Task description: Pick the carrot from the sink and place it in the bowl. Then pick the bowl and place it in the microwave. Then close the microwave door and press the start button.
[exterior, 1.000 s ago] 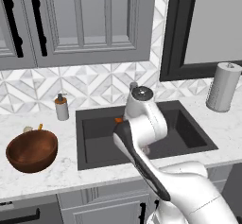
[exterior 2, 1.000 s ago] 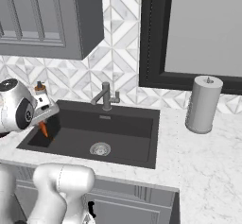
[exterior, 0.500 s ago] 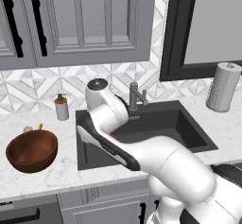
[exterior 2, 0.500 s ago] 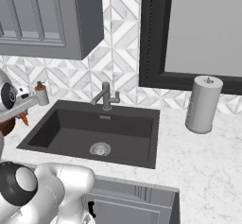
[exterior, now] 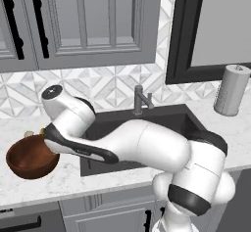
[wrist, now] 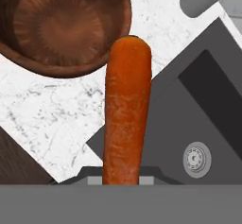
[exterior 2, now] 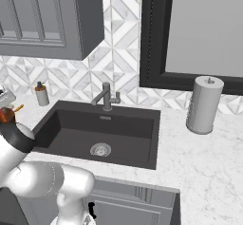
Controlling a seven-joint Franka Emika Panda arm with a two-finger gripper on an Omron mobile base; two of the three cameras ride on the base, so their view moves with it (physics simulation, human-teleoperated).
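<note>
carrot carried toward the bowl
my tool grips the carrot (wrist: 126, 114) above the worktop (wrist: 56, 119), just short of the bowl (wrist: 61, 27); letting go now risks it landing outside the rim.

Kitchen, black sink (exterior 2: 102, 134), grey cabinets (exterior: 83, 23), marble counter (exterior 2: 209, 157)

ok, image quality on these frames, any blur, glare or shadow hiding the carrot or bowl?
Hand view: carrot sharp, evenly lit, oversized from closeness; bowl shows a soft sheen inside, no blown glare. Left base view: crisp, arm hides part of the bowl's rim. Right base view: flat light, sink uniformly dark.
</note>
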